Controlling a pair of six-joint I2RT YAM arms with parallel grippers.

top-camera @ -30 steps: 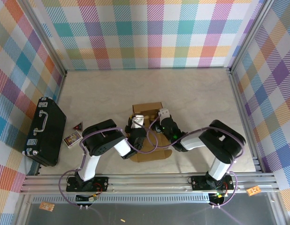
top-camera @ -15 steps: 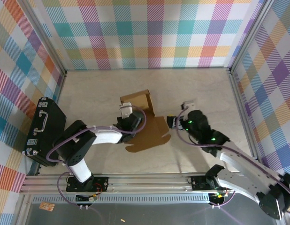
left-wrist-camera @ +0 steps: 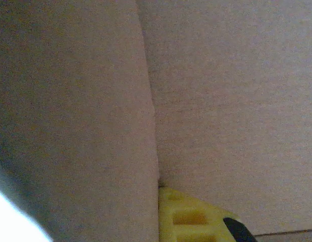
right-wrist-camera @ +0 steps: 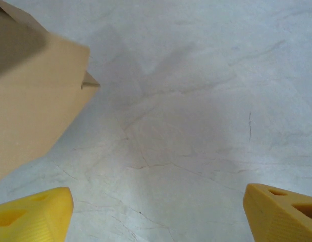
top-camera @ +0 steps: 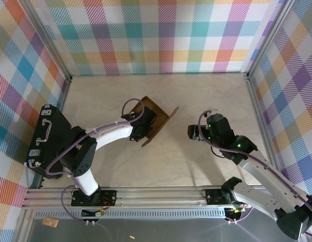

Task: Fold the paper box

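Observation:
The paper box (top-camera: 163, 116) is a brown cardboard sheet, partly folded, held low at the table's middle with its lid standing up. My left gripper (top-camera: 144, 123) is shut on its left side, arm stretched out from the left. In the left wrist view, brown cardboard (left-wrist-camera: 221, 101) with a vertical crease lies close up against one yellow finger (left-wrist-camera: 189, 219). To the right of the box and apart from it, my right gripper (top-camera: 193, 132) stands open. The right wrist view has a corner of the paper box (right-wrist-camera: 35, 111) at the upper left, and bare table between the wide-set jaws of the right gripper (right-wrist-camera: 156, 219).
A black hard case (top-camera: 47, 141) with a handle lies at the table's left edge. Plaid walls close off the back and both sides. An aluminium rail (top-camera: 156, 194) runs along the near edge, where both arm bases stand.
The left arm turned the paper box at the table's middle, its lid now standing up. The right gripper let go, opened and drew back to the right.

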